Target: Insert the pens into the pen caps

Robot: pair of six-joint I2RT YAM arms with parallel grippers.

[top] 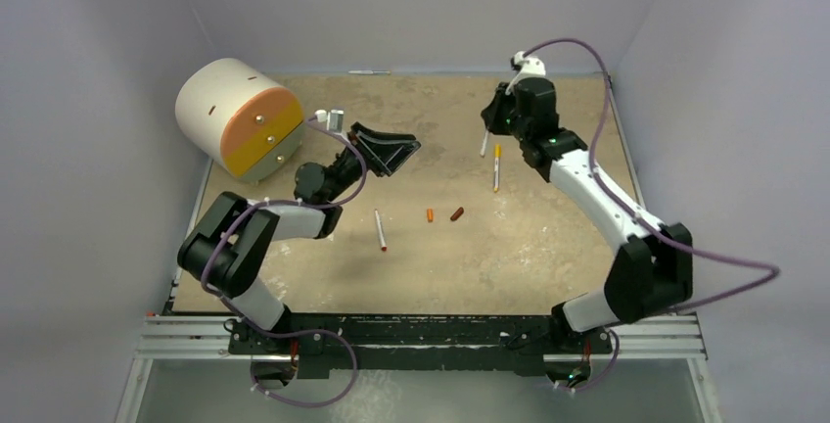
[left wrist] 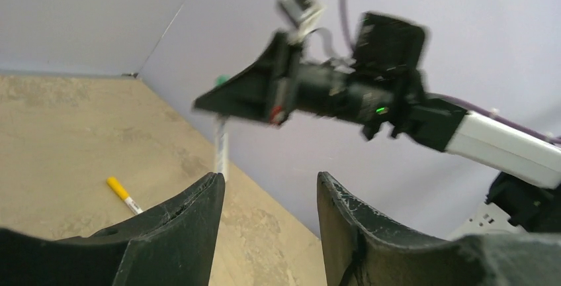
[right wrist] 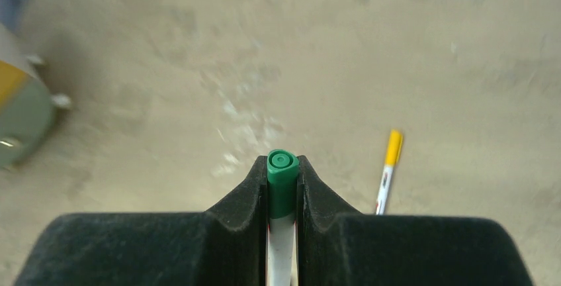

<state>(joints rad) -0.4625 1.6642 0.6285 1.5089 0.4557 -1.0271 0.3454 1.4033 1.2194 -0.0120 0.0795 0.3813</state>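
Pen with a white barrel and a green cap (right wrist: 282,233) held upright in the right tool (right wrist: 282,167), over the far side of the sandy counter (top: 548,247).
The tool's fingers (right wrist: 231,213) are closed narrow on the green-capped end, and the barrel hangs beneath them. A white pen with a yellow end (top: 496,166) lies on the counter just beside the held pen. The left tool (top: 403,154) stands wide with nothing between its fingers, well apart from it. A white pen with a red end (top: 380,229), an orange cap (top: 430,215) and a dark red-brown cap (top: 457,213) lie nearer the counter's near edge.
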